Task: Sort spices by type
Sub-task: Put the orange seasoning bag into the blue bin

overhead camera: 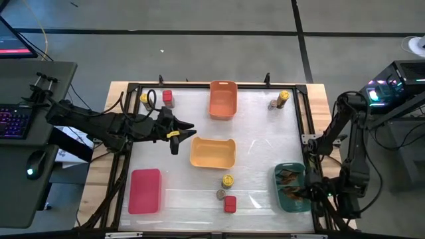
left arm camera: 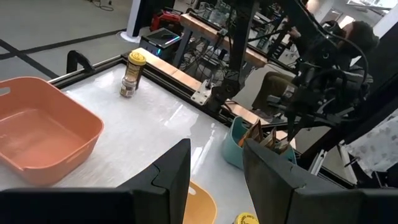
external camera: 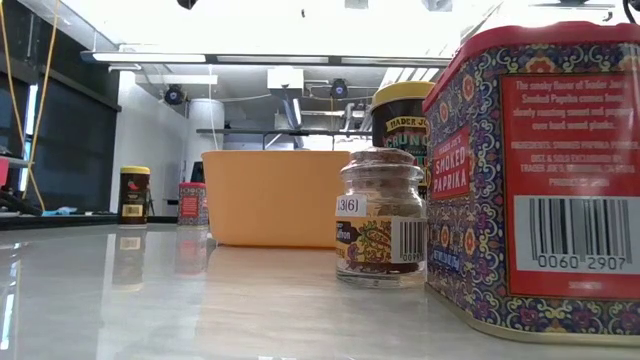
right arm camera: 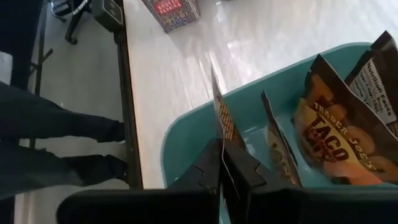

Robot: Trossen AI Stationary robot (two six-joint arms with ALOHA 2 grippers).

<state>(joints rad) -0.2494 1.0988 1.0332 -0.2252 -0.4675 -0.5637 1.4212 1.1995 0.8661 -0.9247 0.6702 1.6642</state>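
Observation:
My right gripper [right arm camera: 229,171] is over the teal bin [overhead camera: 279,197] at the table's near right and is shut on a flat brownish packet [right arm camera: 222,118]. More packets [right arm camera: 333,134] stand in that bin. My left gripper [overhead camera: 175,135] hovers open and empty left of the yellow bin [overhead camera: 212,152]. A yellow-lidded jar [overhead camera: 228,180], a grey-brown jar [overhead camera: 220,194] and a red tin [overhead camera: 230,204] stand together near the near edge. Another yellow-lidded jar [overhead camera: 143,99] and a red tin [overhead camera: 167,97] stand far left. A yellow-lidded jar [overhead camera: 283,96] and a grey-brown jar [overhead camera: 273,104] stand far right. My right gripper pinches the packet between its two fingers [right arm camera: 208,167] at one edge [right arm camera: 225,155]. The packet shows edge-on and runs straight out from the fingers, inside the teal bin beside its wall. Whether its lower edge rests on the bin's floor, I cannot tell.
An orange bin [overhead camera: 223,99] sits at the far middle and a red bin [overhead camera: 145,191] at the near left. A black frame [overhead camera: 126,133] rims the table. Bare tabletop lies between the yellow bin and the right edge. A person sits beyond the table [left arm camera: 348,37].

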